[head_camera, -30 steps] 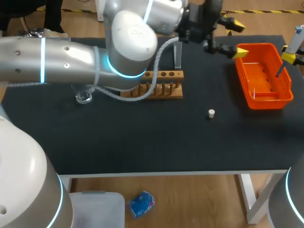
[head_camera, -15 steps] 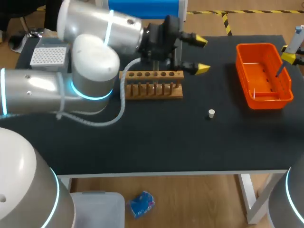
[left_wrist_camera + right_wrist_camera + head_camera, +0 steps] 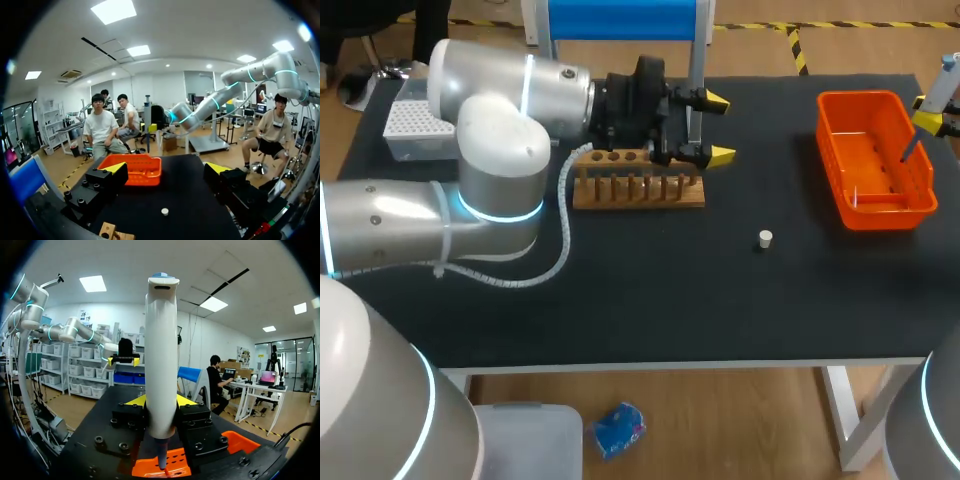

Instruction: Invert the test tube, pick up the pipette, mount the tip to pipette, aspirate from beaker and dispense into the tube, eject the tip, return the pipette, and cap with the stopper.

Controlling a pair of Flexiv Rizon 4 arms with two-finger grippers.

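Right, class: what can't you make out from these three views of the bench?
- Beaker: seen only small, in the right wrist view; in the head view the left arm covers much of the table's left.
- Pipette: cut off by the head view's right edge; the right wrist view shows its lower end.
- Stopper: too small for detail, head and left wrist views.
- Tip box: partly behind the left arm, head view.

The tabletop (image 3: 620, 300) is matt black and gives no shine. The rack (image 3: 640, 192) is bare brown wood with a dull finish. The basket (image 3: 885, 212) is glossy orange plastic. The pipette (image 3: 161, 365) has a smooth, satin white plastic body. The left arm (image 3: 490, 100) wears a shiny silver-grey shell. The left tool (image 3: 719, 128) is matt black with smooth yellow tips. The stopper (image 3: 765, 238) looks dull white.
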